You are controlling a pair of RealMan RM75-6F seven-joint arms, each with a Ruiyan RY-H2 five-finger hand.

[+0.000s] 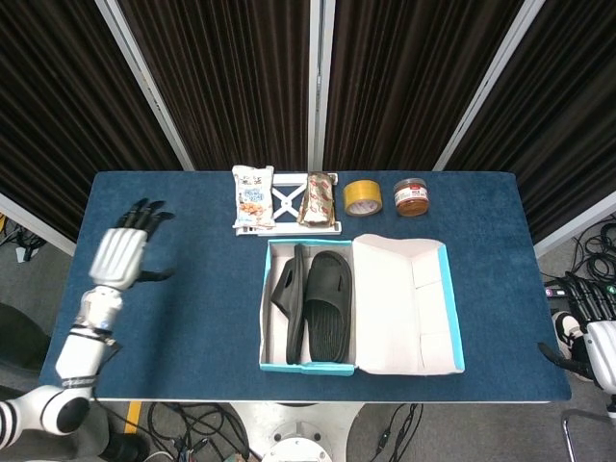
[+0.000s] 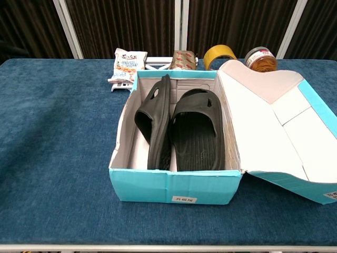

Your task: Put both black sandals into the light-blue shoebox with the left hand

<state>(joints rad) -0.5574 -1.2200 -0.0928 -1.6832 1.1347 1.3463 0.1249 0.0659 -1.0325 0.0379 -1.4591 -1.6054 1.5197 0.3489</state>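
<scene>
Both black sandals lie inside the light-blue shoebox (image 1: 264, 318) (image 2: 174, 187). The left sandal (image 1: 290, 306) (image 2: 155, 124) stands on its edge against the box's left side. The right sandal (image 1: 328, 306) (image 2: 197, 132) lies flat, sole down. The box lid (image 1: 409, 303) (image 2: 274, 126) hangs open to the right. My left hand (image 1: 123, 252) hovers over the table's left part, far from the box, fingers spread and holding nothing; the chest view does not show it. My right hand (image 1: 589, 318) hangs beyond the table's right edge, fingers apart and empty.
Along the table's far edge stand a snack bag (image 1: 253, 197) (image 2: 126, 63), a white rack (image 1: 287, 205), a brown packet (image 1: 320, 199) (image 2: 184, 59), a yellow tape roll (image 1: 363, 197) (image 2: 219, 54) and a jar with a red-and-white label (image 1: 411, 196) (image 2: 260, 59).
</scene>
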